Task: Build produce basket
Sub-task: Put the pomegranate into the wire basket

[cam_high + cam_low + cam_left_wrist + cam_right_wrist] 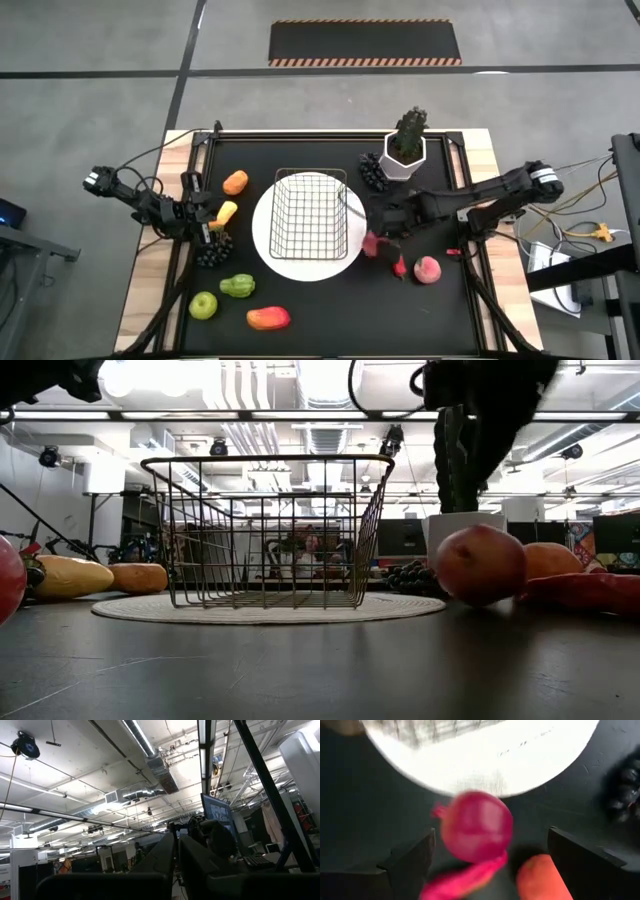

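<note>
The wire-mesh basket point(311, 214) stands on a round white plate point(268, 250) at mid-table, also seen in the low view point(270, 530). Produce lies loose on the table. A pomegranate point(477, 832), a red chili point(465, 875) and a peach point(428, 270) lie right of the plate. My right gripper point(490, 855) hangs open above the pomegranate and touches nothing. A potato point(235, 182), a yellow fruit point(226, 212), dark grapes point(213, 248), a green pepper point(238, 286), a green apple point(204, 305) and a mango point(268, 318) lie to the left. My left gripper point(176, 857) is shut, empty and pointing upward at the left edge.
A spiky potted plant in a white pot point(406, 150) stands at the back right, with another dark grape bunch point(373, 172) beside it. The black mat's raised frame point(330, 135) borders the work area. Cables trail off both sides of the table.
</note>
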### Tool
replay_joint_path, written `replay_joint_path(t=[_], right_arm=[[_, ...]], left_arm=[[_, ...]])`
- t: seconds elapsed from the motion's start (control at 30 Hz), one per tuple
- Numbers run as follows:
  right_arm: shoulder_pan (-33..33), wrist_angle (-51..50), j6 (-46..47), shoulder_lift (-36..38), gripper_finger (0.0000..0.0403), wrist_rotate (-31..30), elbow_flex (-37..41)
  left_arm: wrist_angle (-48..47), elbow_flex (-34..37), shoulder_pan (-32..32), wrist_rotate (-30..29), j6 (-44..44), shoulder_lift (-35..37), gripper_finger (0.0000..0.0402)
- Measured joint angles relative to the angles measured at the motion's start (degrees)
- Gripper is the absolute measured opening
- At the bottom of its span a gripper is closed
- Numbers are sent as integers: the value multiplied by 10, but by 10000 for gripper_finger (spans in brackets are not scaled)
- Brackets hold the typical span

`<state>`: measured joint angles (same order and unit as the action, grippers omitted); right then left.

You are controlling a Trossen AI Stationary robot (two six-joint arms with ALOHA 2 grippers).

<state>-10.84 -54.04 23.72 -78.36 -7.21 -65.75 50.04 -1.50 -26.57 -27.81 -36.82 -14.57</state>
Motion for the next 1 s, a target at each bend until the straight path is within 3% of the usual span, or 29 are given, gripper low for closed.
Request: replay_joint_path(t=[0.3, 0.53, 0.67, 0.77, 0.87, 1.0], right_arm=[[-31, -35, -158, -82, 368, 32, -17], [-55, -90, -232, -97, 368, 29, -49], [-34, -92, -132, -88, 368, 26, -60], [-7, -91, 18, -83, 368, 25, -65], [18, -91, 186, -83, 368, 55, -65], [8, -84, 286, -84, 368, 90, -66]], left_arm=[[1, 0, 0, 0, -1, 0, 11], [1, 0, 0, 0, 0, 0, 11], [0, 0, 0, 0, 3, 0, 11], [0, 0, 0, 0, 3, -1, 11], [0, 0, 0, 0, 4, -4, 11], [0, 0, 0, -1, 4, -11, 11]])
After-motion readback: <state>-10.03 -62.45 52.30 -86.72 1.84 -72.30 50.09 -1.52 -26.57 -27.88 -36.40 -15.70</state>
